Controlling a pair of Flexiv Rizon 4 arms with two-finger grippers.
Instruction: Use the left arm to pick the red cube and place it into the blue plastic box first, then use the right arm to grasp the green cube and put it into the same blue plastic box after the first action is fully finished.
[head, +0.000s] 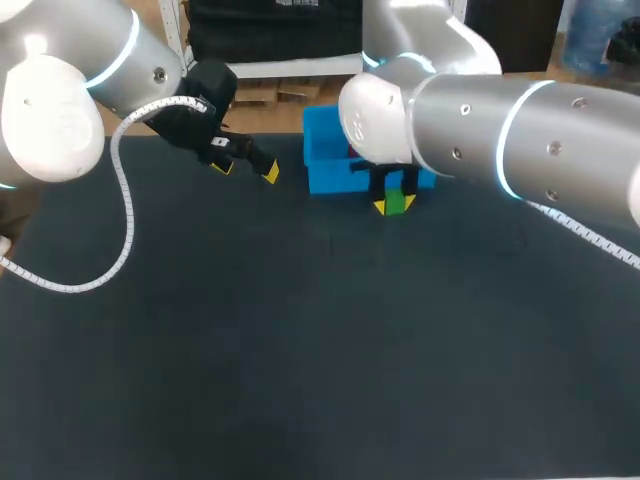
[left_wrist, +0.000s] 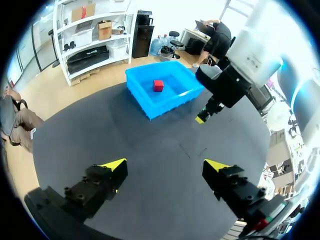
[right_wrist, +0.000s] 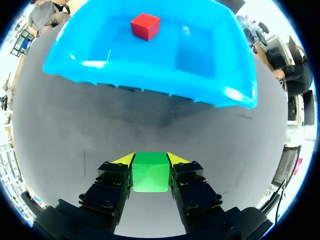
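Green cube (right_wrist: 150, 171) is clamped betw. both fingers of right gripper (head: 395, 204), upper centre of head view, just in front of blue plastic box (head: 318, 125). Red cube (left_wrist: 158, 85) is seen lying inside the box. Left gripper (left_wrist: 165, 167) is held w/ fingers spread wide, upper left, over the table (head: 300, 350).

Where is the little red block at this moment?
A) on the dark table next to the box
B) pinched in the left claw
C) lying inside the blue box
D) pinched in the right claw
C: the red cube sits on the floor of the blue box, while the right gripper holds only the green cube and the left gripper is open and empty.
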